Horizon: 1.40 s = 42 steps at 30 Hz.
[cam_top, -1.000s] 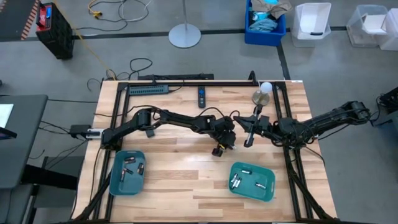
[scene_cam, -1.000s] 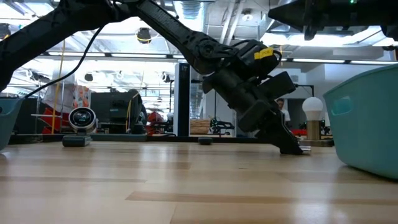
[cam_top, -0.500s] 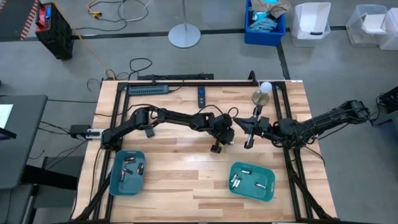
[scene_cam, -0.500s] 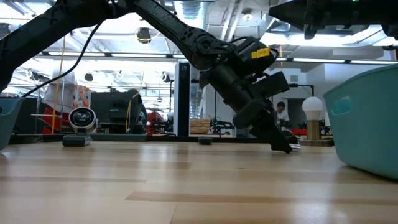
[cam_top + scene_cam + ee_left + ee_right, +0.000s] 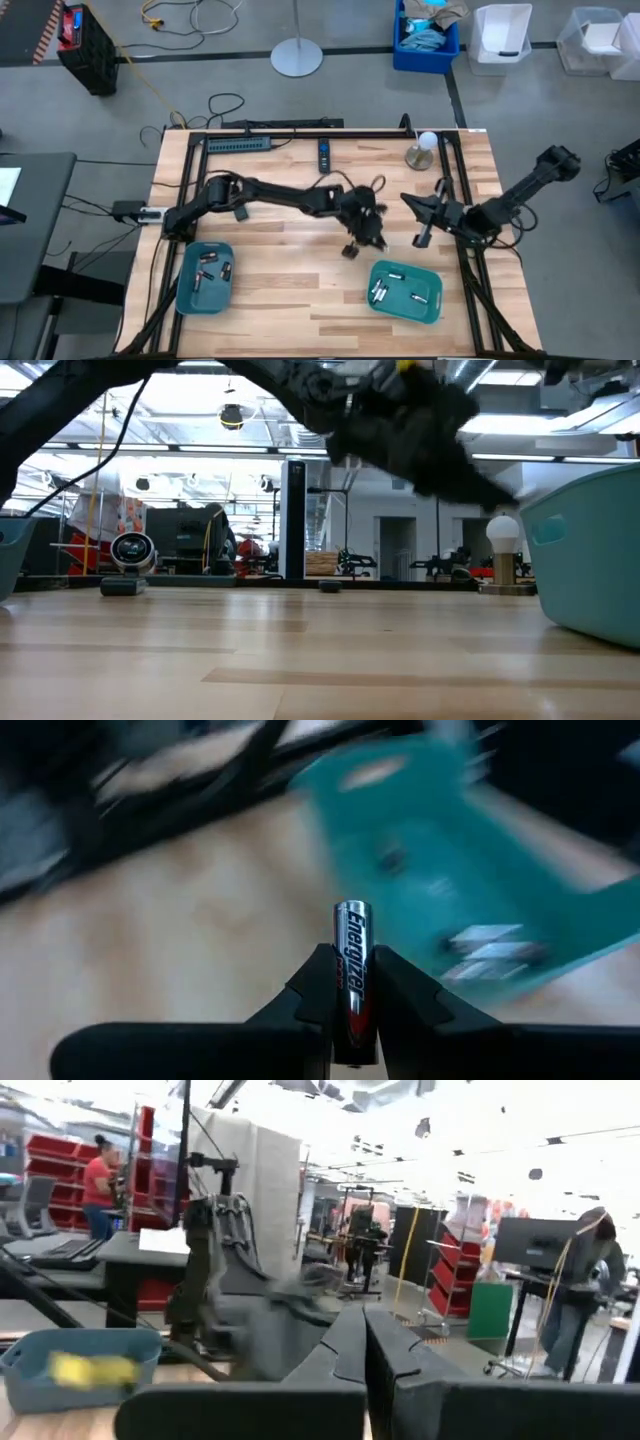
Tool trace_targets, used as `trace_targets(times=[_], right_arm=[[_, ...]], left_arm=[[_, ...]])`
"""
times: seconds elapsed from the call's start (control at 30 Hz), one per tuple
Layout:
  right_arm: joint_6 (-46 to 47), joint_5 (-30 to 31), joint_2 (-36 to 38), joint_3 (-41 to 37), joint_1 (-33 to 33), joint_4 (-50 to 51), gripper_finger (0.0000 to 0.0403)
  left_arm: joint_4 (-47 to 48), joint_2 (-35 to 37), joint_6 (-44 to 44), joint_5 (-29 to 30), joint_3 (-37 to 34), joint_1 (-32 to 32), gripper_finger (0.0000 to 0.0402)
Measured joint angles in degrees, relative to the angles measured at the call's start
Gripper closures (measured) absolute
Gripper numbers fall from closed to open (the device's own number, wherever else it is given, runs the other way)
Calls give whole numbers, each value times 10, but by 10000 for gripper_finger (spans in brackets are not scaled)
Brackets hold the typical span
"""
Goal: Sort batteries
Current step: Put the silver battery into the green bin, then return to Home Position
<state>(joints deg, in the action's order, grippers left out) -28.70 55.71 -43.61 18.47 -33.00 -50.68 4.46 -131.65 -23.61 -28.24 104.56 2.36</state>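
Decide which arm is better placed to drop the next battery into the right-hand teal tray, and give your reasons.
Left. Its gripper grips a battery and hangs near the tray. The right gripper sits beside the tray, fingers together, holding nothing.

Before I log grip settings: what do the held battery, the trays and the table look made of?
Battery: glossy metal-look casing with a printed label, shiny cap. Right tray and left tray: matte teal, probably moulded plastic. Table: light wood planks with visible grain.
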Motion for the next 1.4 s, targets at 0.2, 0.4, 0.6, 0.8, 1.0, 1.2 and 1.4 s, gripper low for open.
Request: trace_targets(times=[0.2,0.4,0.6,0.8,1.0,1.2,1.4], right_arm=[[-29,30,6,0,-33,-12,394],[-23,30,5,0,-28,-12,394],[-17,30,5,0,-29,-12,394],[-17,30,5,0,-29,-11,394],[-10,30,3,0,-29,-9,394],[-1,29,-11,0,-25,-8,394],[49,-18,-37,0,11,20,394]], left_arm=[[-52,-1,-21,-34,1,-51,362],[-62,0,-12,-20,1,-70,362],[-46,0,12,-19,1,-72,328],[-41,0,22,-27,1,-80,282],[-41,5,80,-6,1,-72,267],[-109,78,130,-8,-68,-34,349],[-280,265,123,82,-323,-12,397]])
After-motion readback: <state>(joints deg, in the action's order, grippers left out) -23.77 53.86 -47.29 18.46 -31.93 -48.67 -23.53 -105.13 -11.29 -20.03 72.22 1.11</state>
